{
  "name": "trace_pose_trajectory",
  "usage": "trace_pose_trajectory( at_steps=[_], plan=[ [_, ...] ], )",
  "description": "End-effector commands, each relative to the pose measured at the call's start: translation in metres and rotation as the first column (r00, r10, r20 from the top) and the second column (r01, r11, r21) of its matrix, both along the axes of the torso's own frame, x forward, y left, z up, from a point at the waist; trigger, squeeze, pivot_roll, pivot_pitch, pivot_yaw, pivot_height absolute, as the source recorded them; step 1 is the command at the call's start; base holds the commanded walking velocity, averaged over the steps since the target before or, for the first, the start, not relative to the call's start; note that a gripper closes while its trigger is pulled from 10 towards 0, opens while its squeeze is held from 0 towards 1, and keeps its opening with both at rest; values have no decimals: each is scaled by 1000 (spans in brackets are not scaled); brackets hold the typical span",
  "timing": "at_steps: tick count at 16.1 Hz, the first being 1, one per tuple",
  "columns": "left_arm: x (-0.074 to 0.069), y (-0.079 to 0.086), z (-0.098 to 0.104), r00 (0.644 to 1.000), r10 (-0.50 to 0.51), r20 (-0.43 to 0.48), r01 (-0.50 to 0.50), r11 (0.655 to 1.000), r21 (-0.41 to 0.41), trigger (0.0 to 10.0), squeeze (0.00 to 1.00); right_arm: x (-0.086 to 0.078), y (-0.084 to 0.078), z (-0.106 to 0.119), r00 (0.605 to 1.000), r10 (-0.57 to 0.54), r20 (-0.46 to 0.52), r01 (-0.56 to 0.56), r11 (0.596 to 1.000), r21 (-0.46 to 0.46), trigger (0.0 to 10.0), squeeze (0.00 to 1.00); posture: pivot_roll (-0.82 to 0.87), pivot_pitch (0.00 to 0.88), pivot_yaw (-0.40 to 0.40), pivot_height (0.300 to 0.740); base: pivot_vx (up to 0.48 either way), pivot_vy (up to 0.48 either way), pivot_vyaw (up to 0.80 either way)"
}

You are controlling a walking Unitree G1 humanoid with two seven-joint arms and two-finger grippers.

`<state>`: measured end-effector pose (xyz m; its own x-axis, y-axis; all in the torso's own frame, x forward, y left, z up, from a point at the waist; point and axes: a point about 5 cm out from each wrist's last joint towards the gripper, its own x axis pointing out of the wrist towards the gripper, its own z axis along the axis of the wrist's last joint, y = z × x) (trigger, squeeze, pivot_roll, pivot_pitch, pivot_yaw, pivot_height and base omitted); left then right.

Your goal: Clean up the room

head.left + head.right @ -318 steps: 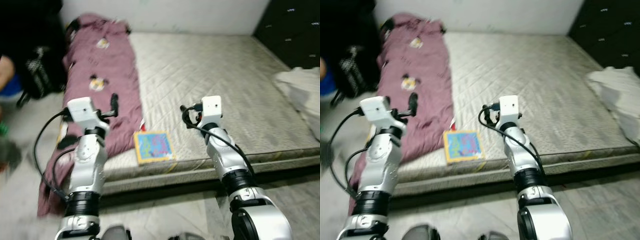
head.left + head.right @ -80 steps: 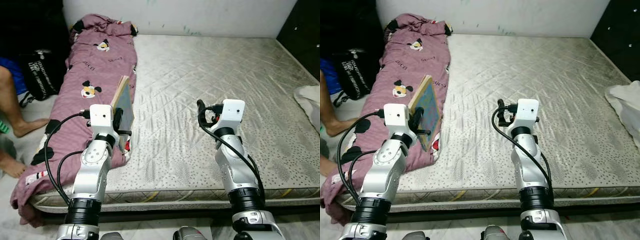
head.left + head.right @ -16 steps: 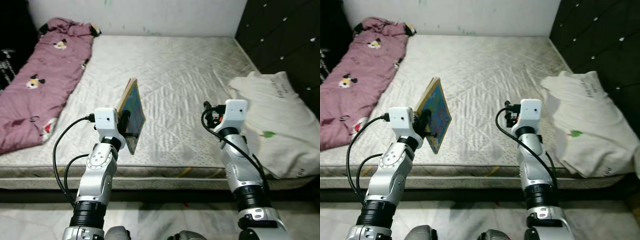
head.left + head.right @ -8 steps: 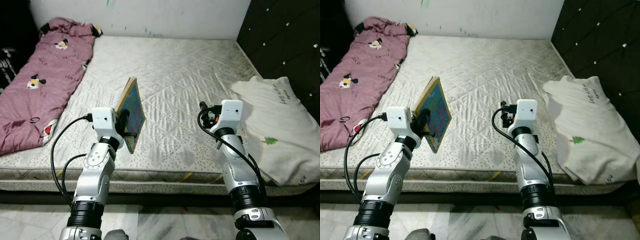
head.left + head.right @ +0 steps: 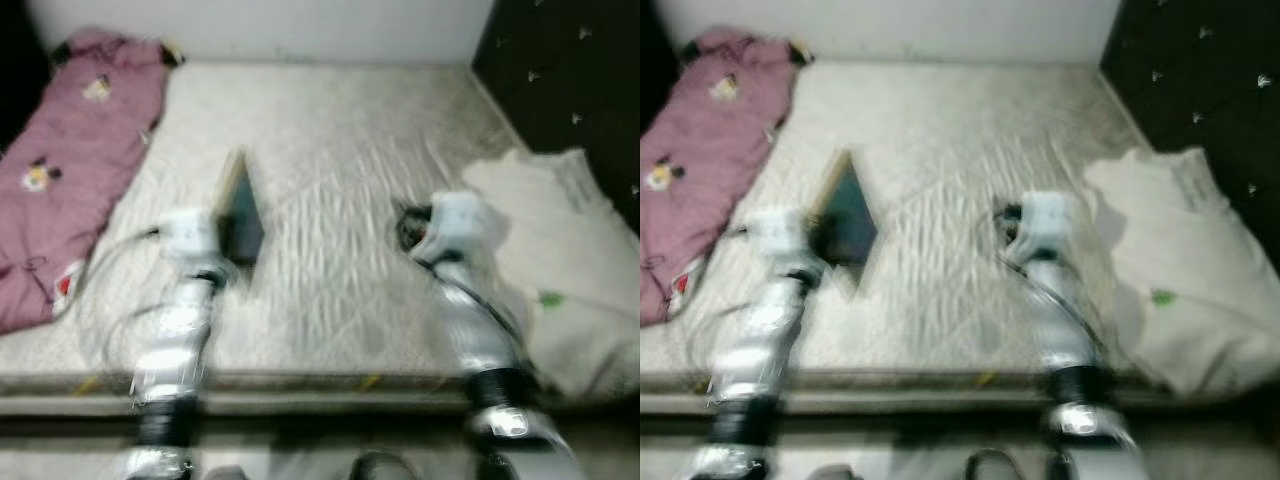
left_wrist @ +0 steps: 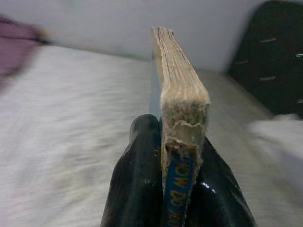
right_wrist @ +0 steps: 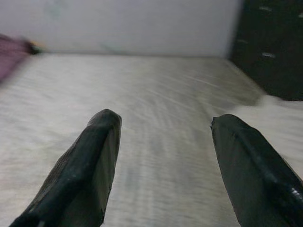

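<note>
Above the bed (image 5: pixel 340 150), the left claw (image 6: pixel 163 189) clamps the book (image 6: pixel 177 94) (right claw (image 7: pixel 165 165) wide, empty), likely mid-carry; stowing comes next.

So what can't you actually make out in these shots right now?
- Book cover: left wrist view shows just the worn page edge, the left gripper clamping it; the eye views are motion-blurred.
- Spine lettering: cut off by the frame's bottom edge.
- Print on the white pillow: blurred.
- Right gripper: open, empty.
</note>
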<state>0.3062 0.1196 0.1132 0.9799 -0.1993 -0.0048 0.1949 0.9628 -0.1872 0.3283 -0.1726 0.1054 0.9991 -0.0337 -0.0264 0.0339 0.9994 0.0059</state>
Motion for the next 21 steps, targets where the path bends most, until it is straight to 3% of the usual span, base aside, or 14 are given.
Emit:
trace_pose_trajectory(
  at_steps=[1, 10, 21],
  plan=[
    [2, 15, 8, 999, 39, 37, -40, 999, 29, 10000, 0, 5, 17, 9, 999, 37, 33, -38, 999, 20, 10000, 0, 1, 0, -23, 740, 0, 0, 0],
    [2, 14, 9, 998, 47, 41, -48, 998, 36, 10000, 0, 5, 15, 7, 999, 34, 27, -34, 999, 10, 10000, 0, 2, 0, -27, 740, 0, -60, -64],
    [2, 12, 9, 998, 44, 45, -46, 998, 35, 10000, 0, 6, 16, 7, 998, 48, 29, -48, 999, -3, 10000, 0, 2, 0, -31, 740, 0, -445, 0]
  ],
)
